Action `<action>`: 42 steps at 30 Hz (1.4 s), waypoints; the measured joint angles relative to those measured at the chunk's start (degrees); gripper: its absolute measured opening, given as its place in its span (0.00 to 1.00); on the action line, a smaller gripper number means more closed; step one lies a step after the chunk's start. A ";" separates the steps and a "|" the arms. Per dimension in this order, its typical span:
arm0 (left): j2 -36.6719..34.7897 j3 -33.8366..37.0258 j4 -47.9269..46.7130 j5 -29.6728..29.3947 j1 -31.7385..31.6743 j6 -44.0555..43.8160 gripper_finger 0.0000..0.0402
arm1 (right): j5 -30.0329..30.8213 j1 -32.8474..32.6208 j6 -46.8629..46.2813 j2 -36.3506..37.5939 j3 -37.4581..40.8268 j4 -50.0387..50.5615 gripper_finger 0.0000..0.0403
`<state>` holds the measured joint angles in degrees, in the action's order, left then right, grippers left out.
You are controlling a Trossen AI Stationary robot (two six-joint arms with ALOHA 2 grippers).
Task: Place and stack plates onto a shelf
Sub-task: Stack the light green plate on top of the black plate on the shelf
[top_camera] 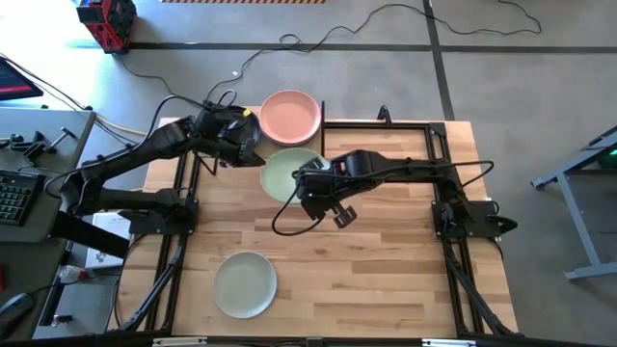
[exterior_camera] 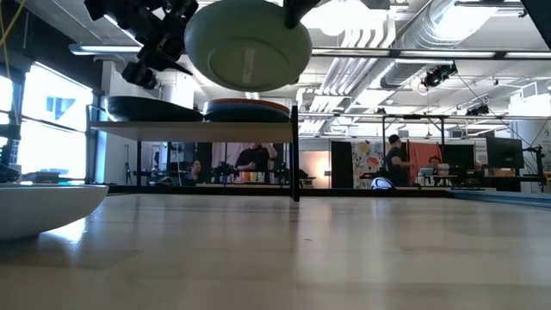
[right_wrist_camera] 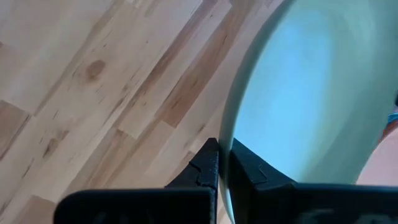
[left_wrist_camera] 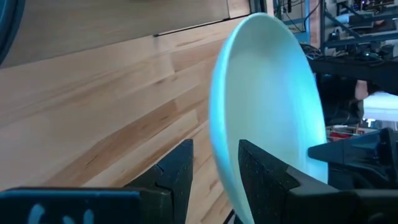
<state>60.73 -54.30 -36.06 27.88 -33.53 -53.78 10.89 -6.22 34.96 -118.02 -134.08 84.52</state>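
A pale green plate [top_camera: 287, 172] hangs in the air between both grippers, near the shelf [exterior_camera: 194, 129]; in the low view the plate [exterior_camera: 248, 43] sits higher than the shelf board. My right gripper [top_camera: 307, 183] is shut on its rim. My left gripper [top_camera: 258, 157] is open, its fingers either side of the opposite rim [left_wrist_camera: 217, 149]. A pink plate [top_camera: 290, 116] tops a stack [exterior_camera: 248, 109] on the shelf, beside a black plate [exterior_camera: 155, 109]. A paler grey-green plate [top_camera: 245, 283] rests base-down on the table. My left gripper [left_wrist_camera: 216, 180] straddles the plate's rim on the side toward the table's left. A gap shows at the outer finger [left_wrist_camera: 177, 174]. Whether the inner finger [left_wrist_camera: 261, 174] touches the plate's hollow face, I cannot tell. My right gripper [right_wrist_camera: 225, 165] pinches the plate's rim [right_wrist_camera: 227, 134] between its two fingers, one on the hollow face and one on the underside, coming from the table's right. The plate is lifted clear of the table and roughly level.
The shelf's black rod leg [exterior_camera: 295, 155] stands at its right end. Black frame rails [top_camera: 434, 154] run along the table's sides. Bare wood [top_camera: 386, 270] lies on the near right of the table. People [exterior_camera: 396, 159] show far off in the room.
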 joint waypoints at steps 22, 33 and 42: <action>1.53 -0.02 -0.05 -0.94 0.48 3.21 0.08 | 3.04 0.24 0.48 0.00 0.00 -1.93 0.00; 1.53 -0.02 -0.24 -3.63 1.44 4.52 0.02 | 3.17 0.24 0.61 0.00 0.00 -3.08 0.05; 1.53 -0.02 -0.38 -5.84 1.45 5.21 0.01 | 5.60 0.24 -0.64 0.00 0.00 -3.98 0.26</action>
<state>62.26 -54.33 -36.45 22.04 -32.08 -48.57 16.49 -5.98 34.33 -118.02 -134.08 80.54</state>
